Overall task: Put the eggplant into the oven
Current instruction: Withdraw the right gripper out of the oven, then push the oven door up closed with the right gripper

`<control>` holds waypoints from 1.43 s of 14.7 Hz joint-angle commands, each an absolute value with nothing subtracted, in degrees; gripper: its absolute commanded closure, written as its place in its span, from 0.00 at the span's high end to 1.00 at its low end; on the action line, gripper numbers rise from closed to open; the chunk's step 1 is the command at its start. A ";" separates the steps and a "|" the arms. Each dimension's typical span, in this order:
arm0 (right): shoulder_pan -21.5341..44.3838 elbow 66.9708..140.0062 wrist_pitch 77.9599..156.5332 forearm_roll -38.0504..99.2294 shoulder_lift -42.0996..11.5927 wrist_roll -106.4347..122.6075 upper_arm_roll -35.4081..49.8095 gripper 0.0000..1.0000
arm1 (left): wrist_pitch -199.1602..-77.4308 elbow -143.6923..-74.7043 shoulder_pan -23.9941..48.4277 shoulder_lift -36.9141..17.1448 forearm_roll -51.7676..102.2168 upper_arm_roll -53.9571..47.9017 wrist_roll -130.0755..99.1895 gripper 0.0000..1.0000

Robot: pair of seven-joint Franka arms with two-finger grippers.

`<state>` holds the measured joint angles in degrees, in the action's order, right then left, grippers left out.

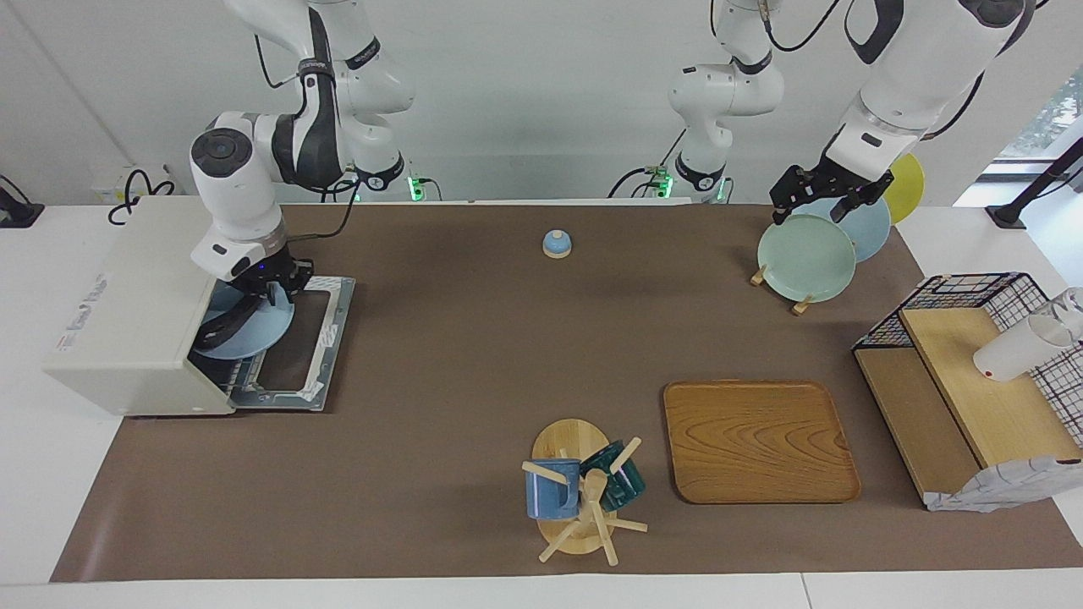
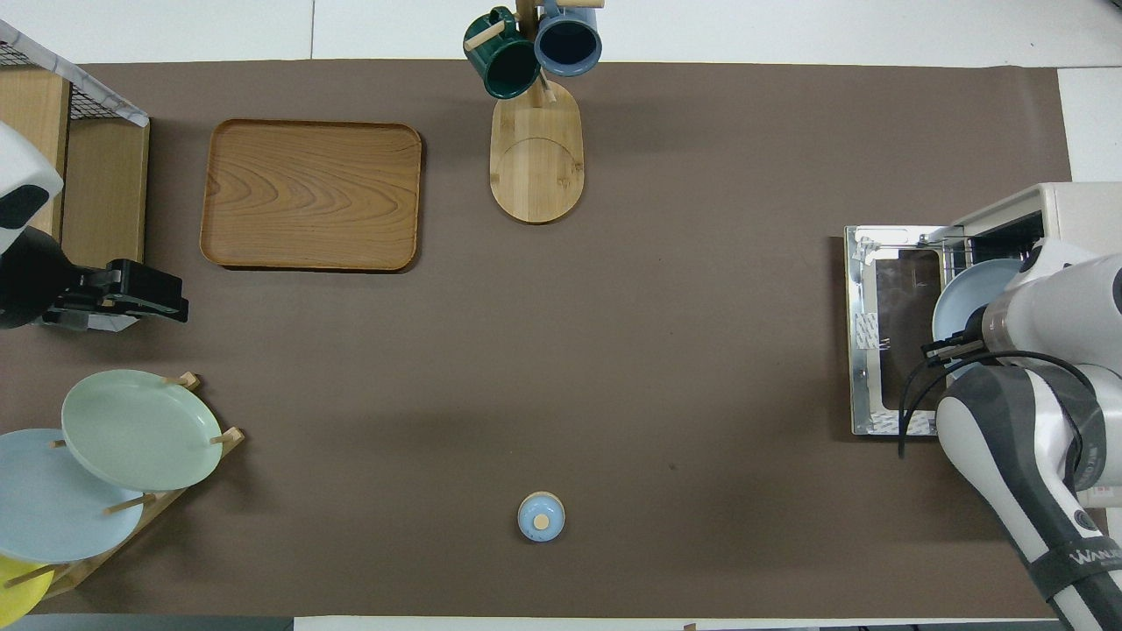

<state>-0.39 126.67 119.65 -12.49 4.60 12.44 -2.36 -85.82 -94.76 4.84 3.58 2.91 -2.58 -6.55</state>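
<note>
The cream-white oven (image 1: 127, 313) stands at the right arm's end of the table, its door (image 1: 296, 347) folded down flat. In its mouth lies a light blue plate (image 1: 258, 331) with the dark eggplant (image 1: 222, 330) across it. My right gripper (image 1: 272, 292) hangs at the plate's rim on the side toward the robots. In the overhead view the plate (image 2: 960, 302) shows at the oven (image 2: 1074, 206) opening, while the right wrist covers the eggplant. My left gripper (image 1: 814, 211) waits, open and holding nothing, between the green plate (image 1: 805, 256) in the rack and the wire shelf.
A rack of green, blue and yellow plates stands at the left arm's end. A small blue knobbed lid (image 1: 556, 244) lies near the robots, mid-table. Farther out are a wooden tray (image 1: 757, 440), a mug tree (image 1: 584, 491) and a wire shelf (image 1: 973, 372) with a white cup.
</note>
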 commanded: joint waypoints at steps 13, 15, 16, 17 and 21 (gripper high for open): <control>6.07 128.41 134.82 -7.82 -7.56 -2.81 -1.85 0.00 | -85.17 -94.57 4.31 3.52 3.34 -2.72 -5.89 1.00; 6.15 128.58 134.82 -7.82 -7.65 -2.20 -1.93 0.00 | -85.17 -94.57 4.31 3.60 3.43 -2.72 -5.89 1.00; 6.15 128.50 134.74 -8.26 -7.73 -0.63 -2.02 0.00 | -85.17 -94.57 4.31 3.52 3.43 -2.72 -5.89 1.00; 6.15 128.06 134.13 -8.87 -7.82 2.69 -2.11 0.00 | -85.17 -94.57 4.31 3.52 3.34 -2.72 -5.89 1.00; 4.92 124.82 130.27 -13.60 -8.26 8.34 -2.29 0.00 | -85.17 -94.57 4.31 3.60 3.34 -2.72 -5.89 1.00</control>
<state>6.12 127.20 133.25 -10.15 -8.21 5.25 -2.26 -85.82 -94.76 4.84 3.58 2.91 -2.58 -6.55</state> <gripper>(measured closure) 0.991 0.000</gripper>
